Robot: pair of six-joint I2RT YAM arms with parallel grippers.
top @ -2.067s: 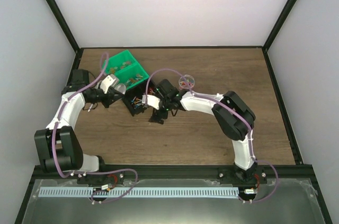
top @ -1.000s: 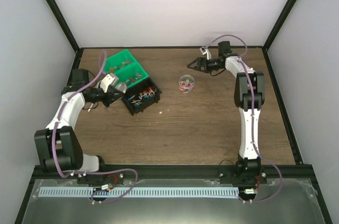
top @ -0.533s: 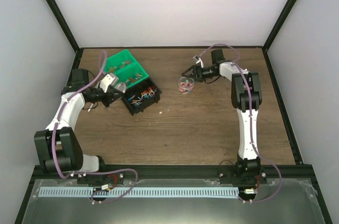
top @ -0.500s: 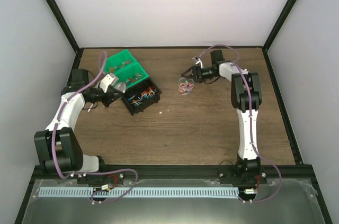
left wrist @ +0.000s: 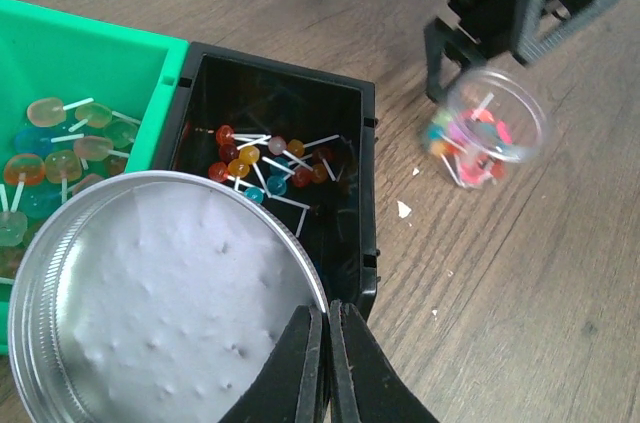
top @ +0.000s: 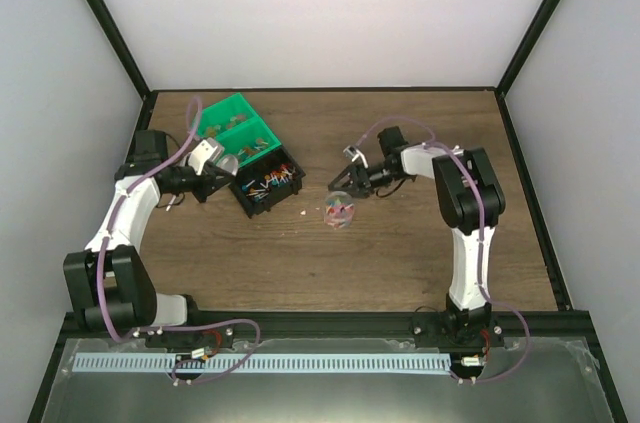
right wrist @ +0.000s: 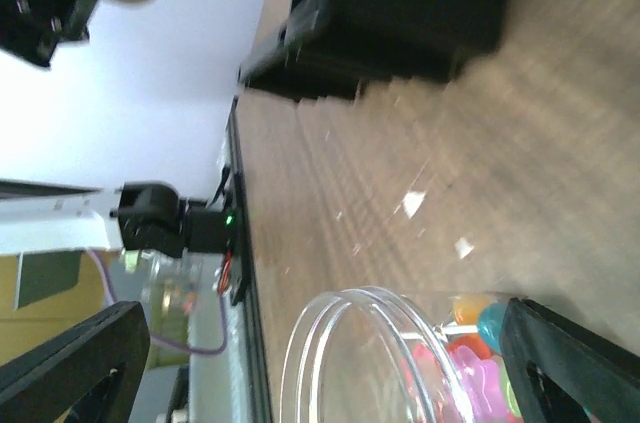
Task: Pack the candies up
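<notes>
The candies are tiny bright lollipops. Some lie in the black bin (top: 266, 183) (left wrist: 270, 158), and others fill a clear round jar (top: 340, 211) (left wrist: 483, 130) (right wrist: 470, 368) on the wood just right of that bin. My right gripper (top: 344, 187) (left wrist: 486, 53) (right wrist: 320, 363) is open, its fingers behind the jar. My left gripper (top: 216, 169) (left wrist: 328, 333) is shut on the rim of a round silver lid (top: 207, 154) (left wrist: 160, 303), held above the bins.
A divided green bin (top: 236, 129) (left wrist: 70, 73) with duller lollipops adjoins the black bin at the back left. Small white scraps (top: 303, 211) (left wrist: 404, 209) lie on the wood between bin and jar. Black frame rails edge the table.
The right gripper swung from the back of the table to the jar. The jar has shifted toward the front and slightly left with it. The left arm and lid have not moved.
</notes>
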